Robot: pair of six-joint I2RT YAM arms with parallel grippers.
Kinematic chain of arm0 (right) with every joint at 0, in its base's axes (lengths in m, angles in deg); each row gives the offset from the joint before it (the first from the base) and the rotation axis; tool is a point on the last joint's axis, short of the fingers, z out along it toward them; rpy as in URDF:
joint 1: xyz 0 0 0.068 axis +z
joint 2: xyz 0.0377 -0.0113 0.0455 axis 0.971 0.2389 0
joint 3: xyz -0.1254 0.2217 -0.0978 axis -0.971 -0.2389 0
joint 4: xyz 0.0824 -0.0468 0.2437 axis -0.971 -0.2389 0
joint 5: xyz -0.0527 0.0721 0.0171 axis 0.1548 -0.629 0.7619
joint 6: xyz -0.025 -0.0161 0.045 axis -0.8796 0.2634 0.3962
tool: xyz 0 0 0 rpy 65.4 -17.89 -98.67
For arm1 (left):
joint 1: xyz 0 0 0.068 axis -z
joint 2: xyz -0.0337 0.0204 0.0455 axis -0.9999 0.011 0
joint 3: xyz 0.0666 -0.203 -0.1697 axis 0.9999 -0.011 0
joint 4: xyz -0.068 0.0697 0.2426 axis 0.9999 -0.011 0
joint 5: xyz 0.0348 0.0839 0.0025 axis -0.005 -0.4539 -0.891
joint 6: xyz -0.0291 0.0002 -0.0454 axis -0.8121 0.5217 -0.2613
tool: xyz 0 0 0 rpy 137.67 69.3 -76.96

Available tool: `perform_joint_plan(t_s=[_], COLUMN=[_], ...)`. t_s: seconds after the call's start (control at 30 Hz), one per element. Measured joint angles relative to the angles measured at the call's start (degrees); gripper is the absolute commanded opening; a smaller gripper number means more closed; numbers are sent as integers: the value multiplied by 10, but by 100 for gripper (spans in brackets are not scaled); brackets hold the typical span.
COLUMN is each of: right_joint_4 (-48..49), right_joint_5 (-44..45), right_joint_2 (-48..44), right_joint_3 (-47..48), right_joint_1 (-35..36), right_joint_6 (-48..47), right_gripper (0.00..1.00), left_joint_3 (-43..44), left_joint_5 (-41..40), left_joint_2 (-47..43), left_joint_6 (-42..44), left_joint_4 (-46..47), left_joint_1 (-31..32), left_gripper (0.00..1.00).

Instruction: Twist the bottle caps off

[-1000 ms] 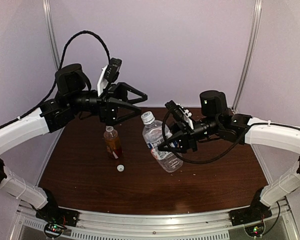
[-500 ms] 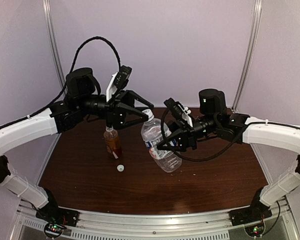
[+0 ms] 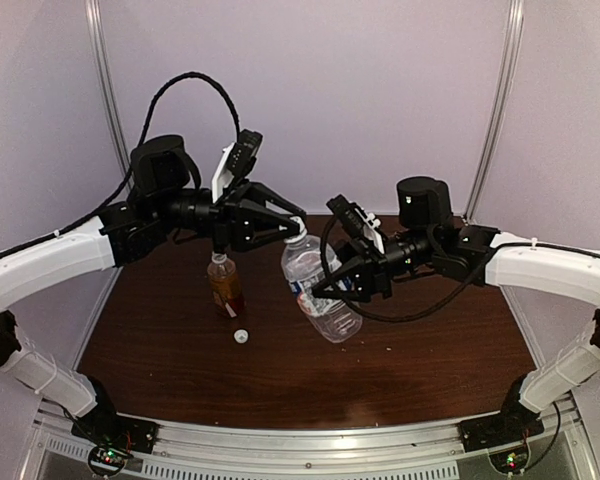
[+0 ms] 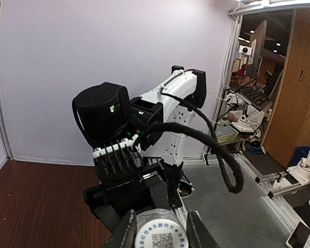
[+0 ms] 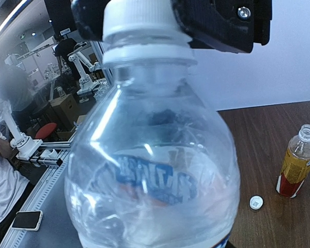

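Left claw is clamped on the white cap of the clear bottle. In the left wrist view its fingers press the cap at 9 and 3 o'clock, touching it, and the printed code on the cap top faces the camera.

Right claw is clamped on the clear bottle's body at the blue-white label. The bottle is tilted, neck toward 11 o'clock and base toward 5 o'clock in the top view. Can't tell whether the base touches the surface. The right wrist view shows the cap seated on the neck, with the left claw's black fingers around it at 12 o'clock.

Amber bottle stands upright on the surface at 9 o'clock from the clear bottle, near it but apart. Its neck is open with no cap on, and its label is red and yellow. Nothing grips it.

Loose cap is white and lies flat on the surface at 5 o'clock from the amber bottle, just beside its base but not touching. It is at 7 o'clock from the clear bottle.

The brown surface is backed by pale lilac walls at 12 o'clock.
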Motion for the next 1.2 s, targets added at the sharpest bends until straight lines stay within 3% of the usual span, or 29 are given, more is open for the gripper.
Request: perform_joint_plan(t_s=[0.2,0.37,0.53,0.63,1.2], right_joint_4=[-23,-30,-26,-23,-20], right_joint_5=[79,195,277,299,287], right_joint_2=[-12,-24,-26,-29,-48], right_joint_3=[3,3,0,-6,-24], right_joint_1=[0,0,4,6,7], right_joint_6=[-15,-21,-19,-19,-23], right_gripper=[38,37,36,36,37], left_joint_3=[1,21,22,22,15], left_joint_5=[-83,-251,-364,-383,-339], left_joint_2=[-8,-11,-9,-5,-20], left_joint_6=[-7,-51,-104,-120,-75], left_joint_4=[-24,-70,-80,-79,-97], left_joint_1=[5,29,46,49,38], left_gripper=[17,18,30,41,79])
